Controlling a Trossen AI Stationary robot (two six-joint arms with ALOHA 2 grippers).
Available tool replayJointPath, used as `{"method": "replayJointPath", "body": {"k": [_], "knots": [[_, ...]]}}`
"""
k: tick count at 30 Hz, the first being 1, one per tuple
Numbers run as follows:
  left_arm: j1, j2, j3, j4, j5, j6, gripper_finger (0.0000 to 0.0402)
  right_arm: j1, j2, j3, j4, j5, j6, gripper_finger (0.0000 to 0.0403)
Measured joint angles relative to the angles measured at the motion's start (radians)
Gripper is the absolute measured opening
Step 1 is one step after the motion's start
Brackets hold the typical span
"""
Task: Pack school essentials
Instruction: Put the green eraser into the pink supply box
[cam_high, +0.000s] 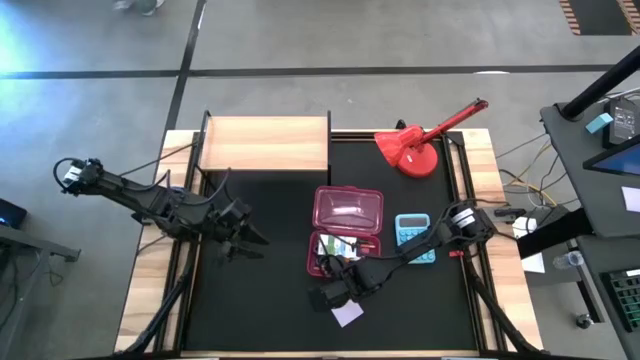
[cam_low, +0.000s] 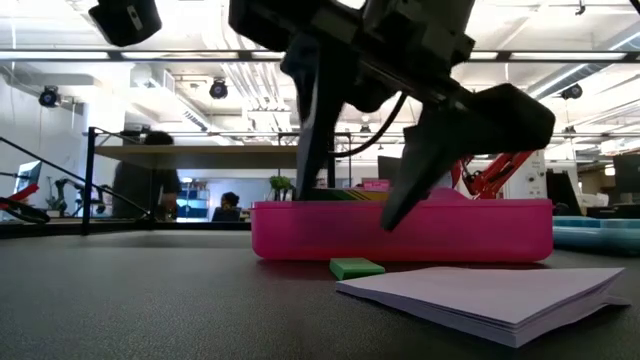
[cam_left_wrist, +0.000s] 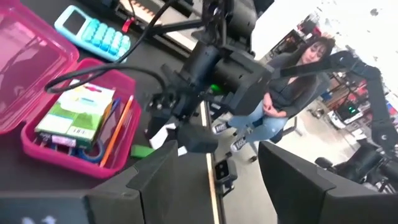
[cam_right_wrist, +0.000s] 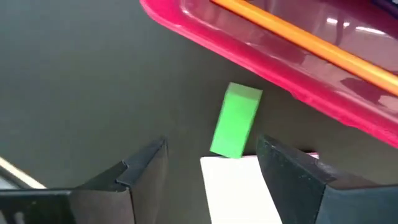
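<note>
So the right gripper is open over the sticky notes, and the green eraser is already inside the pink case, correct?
Not quite. The green eraser lies on the black mat outside the pink case, beside the sticky notes, as the right wrist view shows. The right gripper is indeed open above them.

- A table with light wooden edges carries a black mat over its middle.
- An open pink plastic pencil case lies on the mat near the centre, its lid folded back flat.
- A small green rectangular eraser lies on the mat just beside the case's wall, apart from it.
- A lilac sticky-note pad lies flat next to the eraser.
- A light-blue calculator lies beside the case.
- A red desk lamp stands at the far edge.
- A light wooden box sits at the far side.
</note>
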Motion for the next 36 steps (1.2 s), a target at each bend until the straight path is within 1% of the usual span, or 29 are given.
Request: {"method": "replayJointPath", "body": {"k": [6, 11, 17, 20, 23, 28, 36], "knots": [[0.000, -0.002, 0.000, -0.045, 0.005, 0.002, 0.0208, -0.001, 0.024, 0.000, -0.009, 0.008, -0.006, 0.0229], [0.000, -0.005, 0.000, -0.044, 0.005, 0.008, 0.0208, -0.025, 0.044, 0.000, -0.024, 0.012, -0.035, 0.0228], [0.000, -0.014, 0.000, -0.042, 0.005, 0.021, 0.0208, -0.056, 0.045, 0.000, -0.026, 0.066, -0.075, 0.0228], [0.000, -0.018, 0.000, -0.044, 0.006, 0.030, 0.0208, -0.069, 0.045, 0.000, -0.019, 0.060, -0.083, 0.0228], [0.000, -0.023, 0.000, -0.044, 0.021, 0.033, 0.0208, -0.067, 0.044, 0.006, -0.012, 0.031, -0.060, 0.0228], [0.000, -0.033, 0.000, -0.073, 0.029, 0.050, 0.0208, -0.027, 0.043, 0.057, -0.012, 0.007, -0.040, 0.0228], [0.000, -0.032, 0.000, -0.140, 0.031, 0.064, 0.0208, -0.011, 0.047, 0.057, -0.031, 0.063, 0.014, 0.0224]]}}
